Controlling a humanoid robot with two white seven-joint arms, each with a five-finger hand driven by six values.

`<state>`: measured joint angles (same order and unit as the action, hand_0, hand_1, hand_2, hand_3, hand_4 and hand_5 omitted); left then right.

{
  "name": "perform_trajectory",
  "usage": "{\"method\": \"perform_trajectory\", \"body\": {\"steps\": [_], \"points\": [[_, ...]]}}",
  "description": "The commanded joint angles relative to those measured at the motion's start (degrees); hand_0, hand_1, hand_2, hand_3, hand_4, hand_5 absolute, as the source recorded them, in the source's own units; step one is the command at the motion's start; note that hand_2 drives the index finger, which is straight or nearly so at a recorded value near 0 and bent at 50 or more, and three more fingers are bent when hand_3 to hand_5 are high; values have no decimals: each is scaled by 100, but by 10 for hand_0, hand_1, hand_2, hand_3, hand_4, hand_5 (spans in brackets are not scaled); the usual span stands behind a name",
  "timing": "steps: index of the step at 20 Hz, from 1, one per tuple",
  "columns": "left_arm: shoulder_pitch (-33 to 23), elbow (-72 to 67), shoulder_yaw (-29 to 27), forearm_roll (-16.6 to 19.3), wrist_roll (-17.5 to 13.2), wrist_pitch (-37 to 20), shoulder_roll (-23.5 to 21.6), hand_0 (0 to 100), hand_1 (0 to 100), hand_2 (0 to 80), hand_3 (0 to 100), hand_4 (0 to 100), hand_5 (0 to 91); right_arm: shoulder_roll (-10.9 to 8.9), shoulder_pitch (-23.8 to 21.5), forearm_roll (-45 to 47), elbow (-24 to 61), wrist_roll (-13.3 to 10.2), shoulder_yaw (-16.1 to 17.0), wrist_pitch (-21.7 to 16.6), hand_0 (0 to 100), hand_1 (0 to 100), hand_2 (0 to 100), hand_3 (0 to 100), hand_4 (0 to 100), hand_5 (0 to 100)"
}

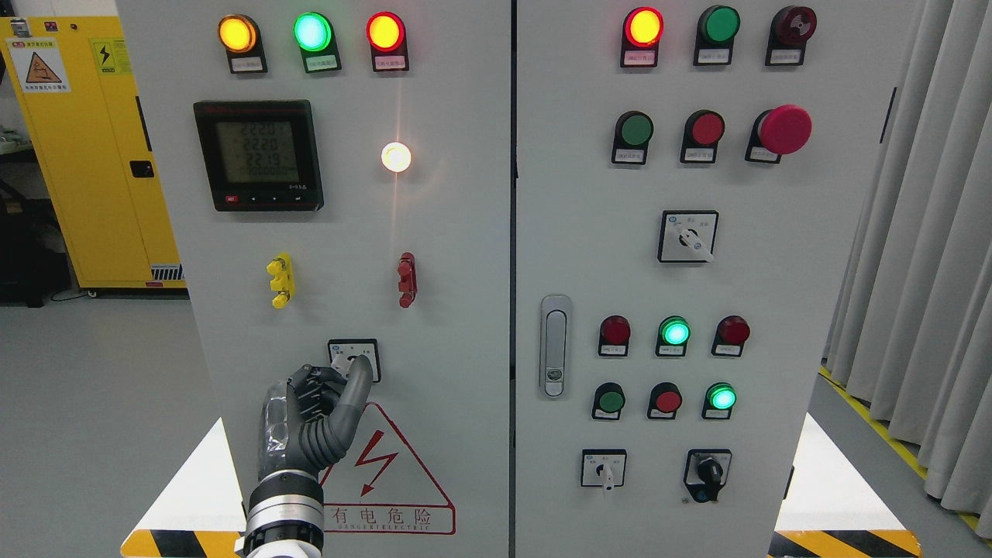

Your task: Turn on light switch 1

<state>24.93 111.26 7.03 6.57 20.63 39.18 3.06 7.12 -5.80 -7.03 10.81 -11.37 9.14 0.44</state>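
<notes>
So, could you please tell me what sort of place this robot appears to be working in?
Probably an industrial electrical room or training lab: a grey control cabinet with indicator lamps and a digital meter, a yellow safety cabinet behind, and hazard striping on the floor. The left hand is at a rotary switch.

Even, bright indoor light; focus sharp throughout. White lamp (396, 156) at 11 o'clock blooms, with a vertical streak of glare on the cabinet panel (457, 232).
</notes>
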Motion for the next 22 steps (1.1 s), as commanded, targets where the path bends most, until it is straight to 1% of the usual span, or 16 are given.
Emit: {"method": "perform_trajectory", "body": {"steps": [1,8,13,16,18,20,22], "points": [[-24,19,17,-7,-15,-25,2,211,507,616,937,953,891,0,0,0,0,-6,0,0,0,500,40,0,0,0],[-261,273,17,-16,-6,-34,10,196,508,622,940,954,892,0,0,0,0,-6,0,0,0,500,40,0,0,0],[-551,511,17,-25,-6,-77,19,197,512,631,946,952,892,0,0,0,0,-6,0,0,0,500,40,0,0,0],[-831,730,17,-16,3,-217,19,194,513,636,948,954,891,0,0,0,0,-6,0,0,0,500,40,0,0,0],[-1068,783,17,-16,55,-524,19,193,513,638,948,954,891,0,0,0,0,-14,0,0,0,500,40,0,0,0],[-1481,792,17,-7,117,-1068,2,193,513,639,949,954,892,0,0,0,0,-6,0,0,0,500,40,0,0,0],[-1929,783,-9,-7,117,-1596,2,193,512,640,950,956,890,0,0,0,0,-6,0,0,0,500,40,0,0,0]]}}
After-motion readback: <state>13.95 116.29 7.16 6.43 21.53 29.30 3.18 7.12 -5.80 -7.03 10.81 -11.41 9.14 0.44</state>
